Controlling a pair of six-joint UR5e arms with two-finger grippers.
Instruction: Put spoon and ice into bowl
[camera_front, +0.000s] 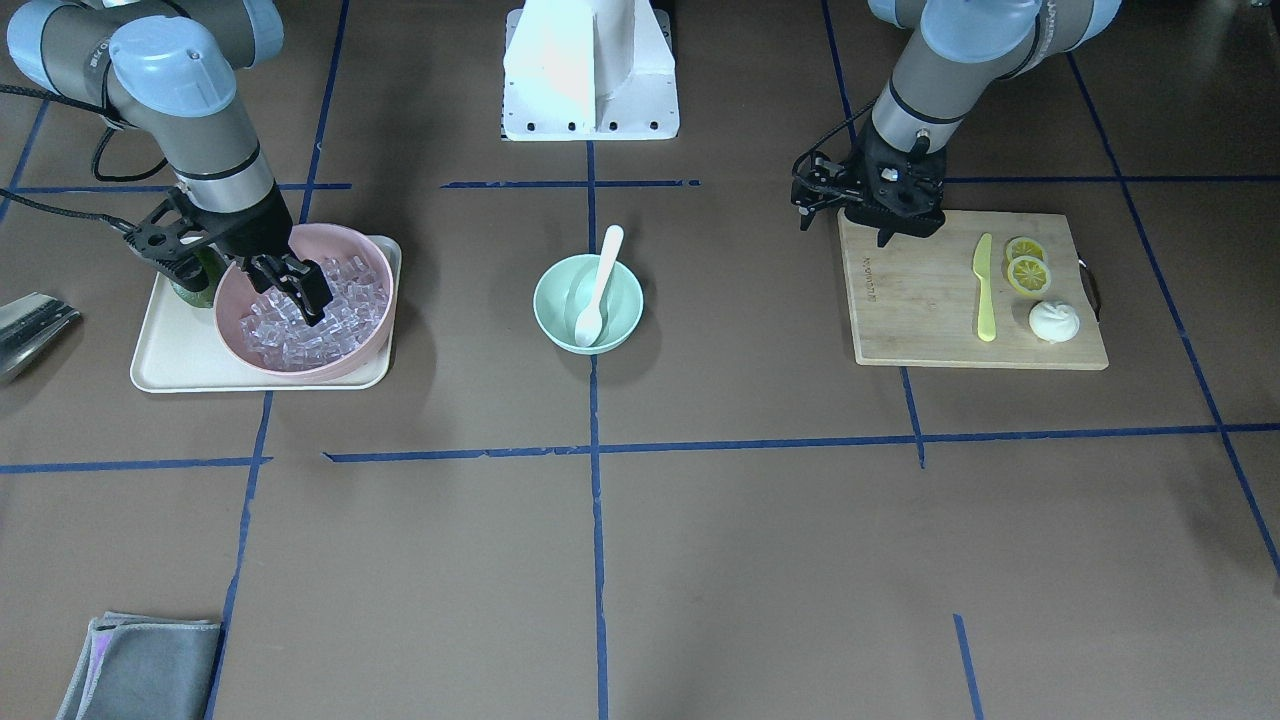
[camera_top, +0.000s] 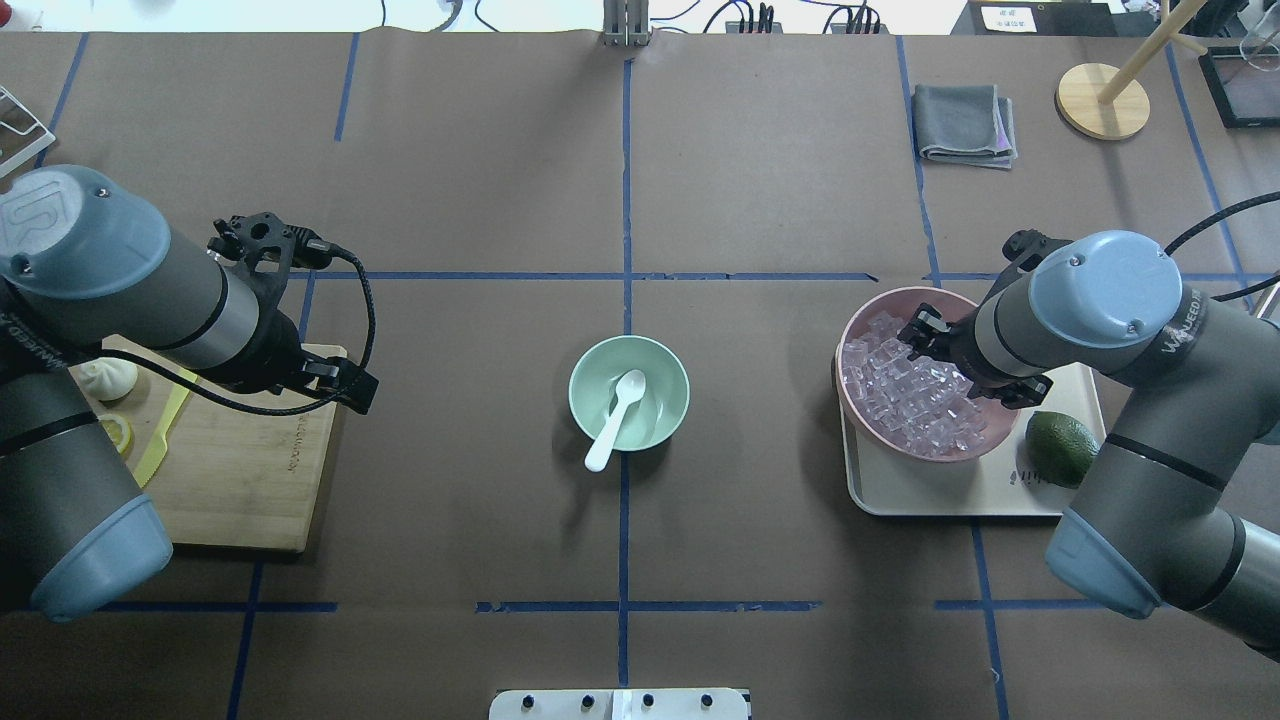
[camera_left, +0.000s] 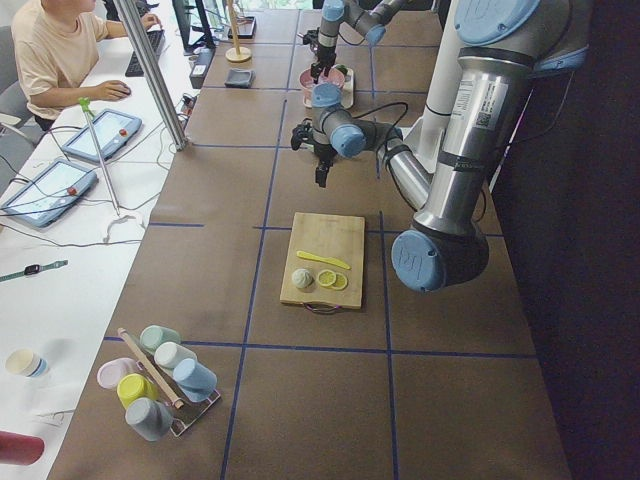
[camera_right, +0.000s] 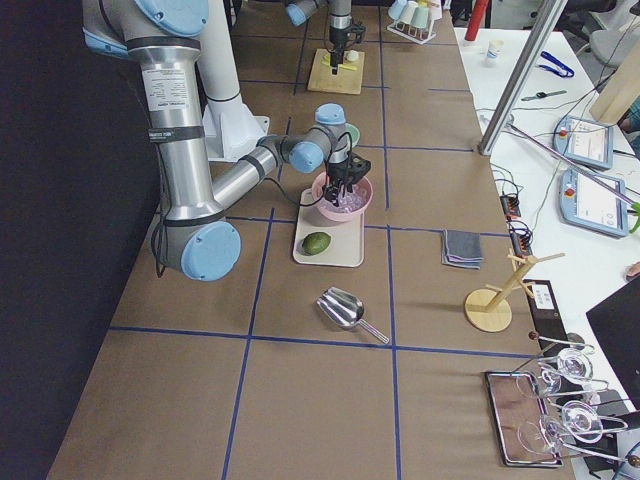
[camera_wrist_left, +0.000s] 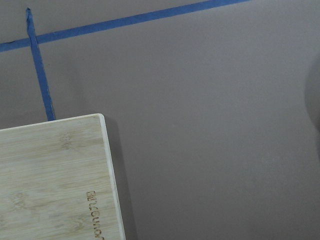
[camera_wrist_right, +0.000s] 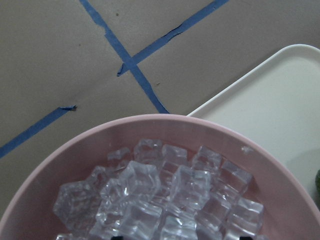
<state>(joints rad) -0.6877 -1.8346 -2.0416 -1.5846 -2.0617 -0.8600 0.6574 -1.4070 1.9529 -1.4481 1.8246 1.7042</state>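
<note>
The white spoon (camera_front: 600, 285) lies in the mint-green bowl (camera_front: 545, 300) at the table's middle, with its handle resting on the rim; both also show in the overhead view as the spoon (camera_top: 615, 405) and the bowl (camera_top: 580, 375). Ice cubes (camera_front: 345, 310) fill the pink bowl (camera_front: 232, 330). My right gripper (camera_front: 300, 290) is open, with its fingertips down among the ice (camera_wrist_right: 165, 195). My left gripper (camera_front: 905, 230) hovers over the corner of the cutting board (camera_front: 920, 320); it looks open and empty. I see no ice in the mint bowl.
The pink bowl stands on a cream tray (camera_front: 160, 360) beside an avocado (camera_top: 1060, 447). The board holds a yellow knife (camera_front: 985, 290), lemon slices (camera_front: 1027, 270) and a white bun (camera_front: 1053, 320). A metal scoop (camera_front: 30, 325), a grey cloth (camera_front: 140, 665) and the robot base (camera_front: 590, 70) lie around the table's edges.
</note>
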